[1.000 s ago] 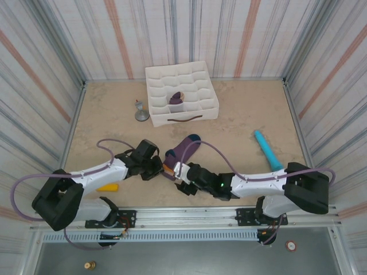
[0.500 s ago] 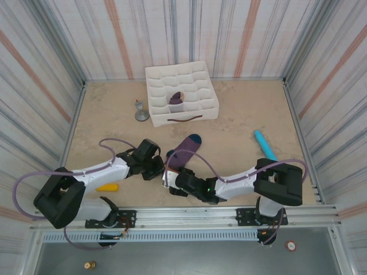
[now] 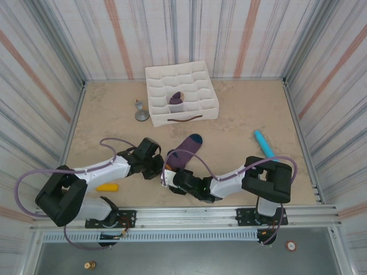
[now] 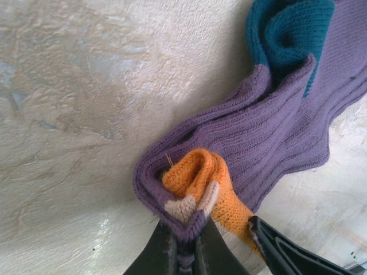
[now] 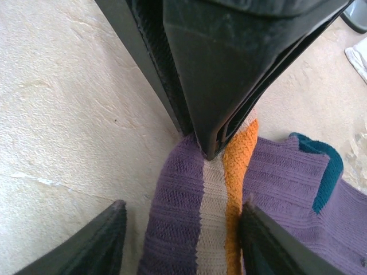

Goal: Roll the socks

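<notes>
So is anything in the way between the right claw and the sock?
No, nothing visible. The right gripper has its open fingers on either side of the sock, at its striped cuff. The left gripper pinches that cuff just beyond them, close but not in between.

Ribbed knitted cloth sock on a matt, rough, stone-like table.

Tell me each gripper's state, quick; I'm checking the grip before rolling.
Left gripper: shut on the sock, at its cuff.
Right gripper: open, straddling that cuff.
</notes>
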Robot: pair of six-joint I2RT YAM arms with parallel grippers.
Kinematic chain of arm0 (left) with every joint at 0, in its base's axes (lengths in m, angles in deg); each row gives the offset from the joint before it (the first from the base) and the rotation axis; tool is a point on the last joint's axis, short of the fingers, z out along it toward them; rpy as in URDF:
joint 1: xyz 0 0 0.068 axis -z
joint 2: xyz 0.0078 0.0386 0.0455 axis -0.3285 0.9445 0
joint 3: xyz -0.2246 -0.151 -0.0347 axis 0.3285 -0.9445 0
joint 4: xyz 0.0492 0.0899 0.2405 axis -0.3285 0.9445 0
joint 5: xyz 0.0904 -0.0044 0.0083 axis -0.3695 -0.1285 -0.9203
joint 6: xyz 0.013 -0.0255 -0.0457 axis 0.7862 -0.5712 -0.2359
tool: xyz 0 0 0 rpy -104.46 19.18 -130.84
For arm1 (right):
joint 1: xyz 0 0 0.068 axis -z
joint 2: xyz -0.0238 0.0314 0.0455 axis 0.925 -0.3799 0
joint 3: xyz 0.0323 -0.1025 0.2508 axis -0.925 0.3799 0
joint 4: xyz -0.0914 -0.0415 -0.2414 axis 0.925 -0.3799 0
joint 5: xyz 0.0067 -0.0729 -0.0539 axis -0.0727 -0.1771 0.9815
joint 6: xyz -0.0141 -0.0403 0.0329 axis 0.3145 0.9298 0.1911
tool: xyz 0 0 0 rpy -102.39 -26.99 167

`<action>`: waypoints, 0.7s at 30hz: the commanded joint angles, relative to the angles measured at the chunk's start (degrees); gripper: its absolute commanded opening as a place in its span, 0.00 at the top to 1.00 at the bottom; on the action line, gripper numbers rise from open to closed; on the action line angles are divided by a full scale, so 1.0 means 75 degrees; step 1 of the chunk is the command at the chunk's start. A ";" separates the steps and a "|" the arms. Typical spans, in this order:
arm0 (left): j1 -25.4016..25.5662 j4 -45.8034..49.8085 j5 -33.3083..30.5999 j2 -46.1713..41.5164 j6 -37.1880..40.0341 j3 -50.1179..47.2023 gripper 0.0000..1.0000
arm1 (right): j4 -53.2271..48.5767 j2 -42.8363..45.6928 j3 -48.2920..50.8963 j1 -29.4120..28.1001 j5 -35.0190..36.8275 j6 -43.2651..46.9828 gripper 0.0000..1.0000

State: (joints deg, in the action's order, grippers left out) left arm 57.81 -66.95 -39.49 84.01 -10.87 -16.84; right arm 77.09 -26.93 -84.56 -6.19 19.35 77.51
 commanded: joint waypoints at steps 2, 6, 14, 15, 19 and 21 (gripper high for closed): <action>0.0006 0.0195 0.0326 0.0138 0.0136 0.0246 1.00 | 0.0066 -0.0272 0.0076 0.0238 0.0131 -0.0202 0.53; -0.0035 0.0110 0.0454 0.0149 0.0220 0.0270 1.00 | -0.0099 -0.0400 0.0053 0.0417 -0.0126 -0.0514 0.66; -0.0344 -0.0047 0.0691 0.0057 0.0493 0.0214 0.58 | -0.0491 -0.0434 0.0065 0.1121 -0.1145 -0.1230 0.89; -0.0409 -0.0035 0.0724 0.0041 0.0527 0.0219 0.52 | -0.0605 -0.0437 0.0039 0.1245 -0.1337 -0.1328 0.91; -0.0660 0.0067 0.0795 -0.0116 0.0660 0.0196 0.41 | -0.0859 -0.0416 -0.0003 0.1564 -0.1865 -0.1562 0.96; -0.0812 0.0165 0.0811 -0.0232 0.0731 0.0146 0.35 | -0.0940 -0.0410 -0.0017 0.1739 -0.2180 -0.1661 0.96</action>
State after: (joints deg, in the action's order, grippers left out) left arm 52.15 -67.85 -37.41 84.44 -8.18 -15.31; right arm 78.93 -28.30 -85.39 4.10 5.95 69.82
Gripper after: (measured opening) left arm 0.627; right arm 0.141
